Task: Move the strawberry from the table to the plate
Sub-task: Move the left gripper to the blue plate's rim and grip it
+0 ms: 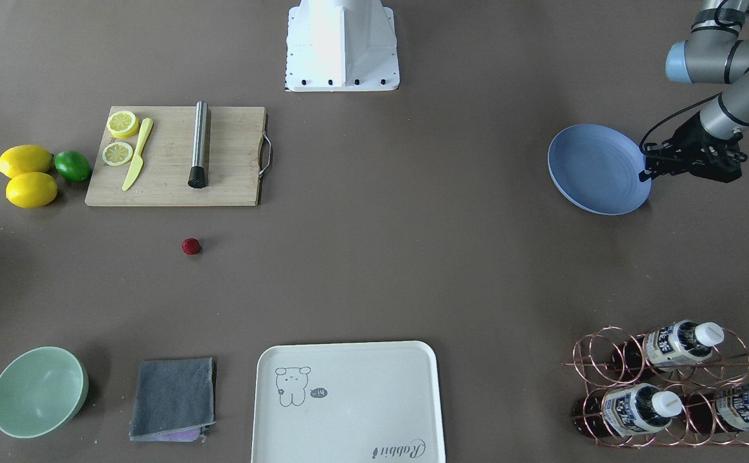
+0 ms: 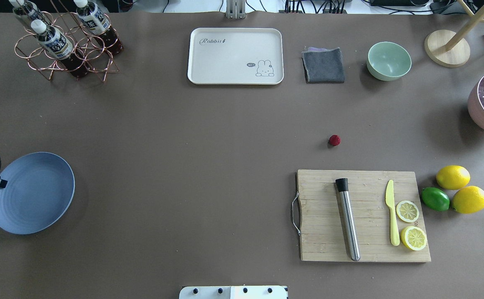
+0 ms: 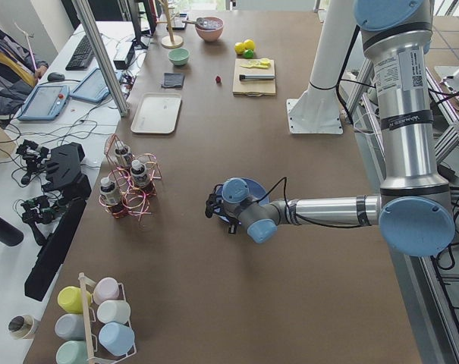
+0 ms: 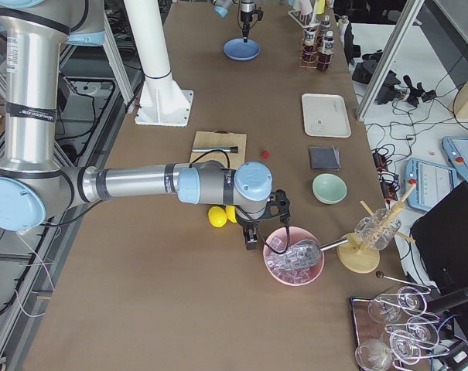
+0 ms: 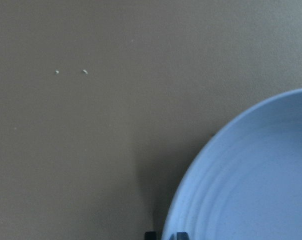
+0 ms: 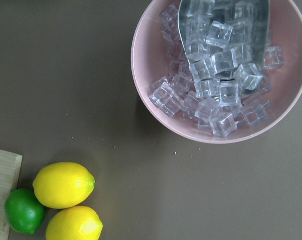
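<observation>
The strawberry [image 1: 191,246] lies bare on the worktop [image 1: 374,270], in the half toward the right end. It is about midway between the robot's edge and the far edge, just past the far long side of the board [image 1: 233,161], and touches nothing. The plate [image 1: 596,168] is well apart from it, near the worktop's left end. The left claw [image 1: 645,164] is at the plate's rim on the side nearest that end, narrowed onto the rim with a finger on either side. In the left wrist view the rim runs down between the two fingertips [image 5: 151,235]. The plate looks slightly tilted and casts a soft shadow toward the worktop's middle; whether it is clear of the surface I cannot tell. The right claw [image 4: 251,238] hangs over the right end, between the lemons [image 6: 63,184] and the pink bowl [image 6: 137,55]. Only the side view shows it, and it stands wide open. Its wrist camera looks down on two lemons touching each other, a lime [image 6: 23,211] beside them at the board's corner, and ice cubes [image 6: 210,85] filling the pink bowl. On the board lie a knife [image 1: 137,155], two lemon slices [image 1: 117,153] and a steel rod [image 1: 200,143]. Along the far edge are a tray [image 1: 348,411], a cloth [image 1: 173,399], a green bowl [image 1: 36,392] toward the right corner and a bottle rack [image 1: 605,360] toward the left corner.
</observation>
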Motion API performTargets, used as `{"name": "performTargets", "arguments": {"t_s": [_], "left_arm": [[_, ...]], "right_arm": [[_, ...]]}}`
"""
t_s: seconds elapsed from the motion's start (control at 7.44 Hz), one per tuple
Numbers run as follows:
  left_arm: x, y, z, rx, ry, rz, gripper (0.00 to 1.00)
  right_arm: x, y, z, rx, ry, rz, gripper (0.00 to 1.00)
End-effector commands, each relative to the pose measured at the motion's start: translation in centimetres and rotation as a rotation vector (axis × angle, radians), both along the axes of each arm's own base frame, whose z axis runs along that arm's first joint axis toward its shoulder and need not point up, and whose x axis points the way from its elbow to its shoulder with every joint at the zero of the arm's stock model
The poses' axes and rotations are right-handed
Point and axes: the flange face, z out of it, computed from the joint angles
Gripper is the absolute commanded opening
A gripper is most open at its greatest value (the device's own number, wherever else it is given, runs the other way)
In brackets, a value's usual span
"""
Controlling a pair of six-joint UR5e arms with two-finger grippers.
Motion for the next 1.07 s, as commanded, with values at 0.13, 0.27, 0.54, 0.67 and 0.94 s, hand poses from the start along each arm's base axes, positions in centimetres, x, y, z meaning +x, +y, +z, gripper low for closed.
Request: {"name": "performTargets", "arguments": {"t_s": [0.13,0.27,0.54,0.67,0.94], "left_arm": [[1.8,-2.0,-9.0,-0.098,0.19,0.014,0.0],[4.5,-5.1,-14.3,-0.162,0.248,-0.048,0.0],[12.2,-6.5,-22.1,-0.231,0.312,-0.072,0.0],[17.3,-5.6,-25.6,-0.287,0.329,-0.088,0.0],[22.7,-7.0,-32.5,-0.289,0.282,-0.164,0.0]], "right_arm": [[0.0,-1.0,-1.2,0.032,0.001,0.001,1.0],[-0.6,-2.0,-2.1,0.047,-0.001,-0.01,1.0],[-5.1,-4.4,-5.8,-0.032,-0.009,0.026,1.0],[-8.4,-4.9,-8.7,-0.054,-0.013,0.027,1.0],[-15.6,-6.3,-14.0,-0.116,-0.029,0.04,0.99]]}}
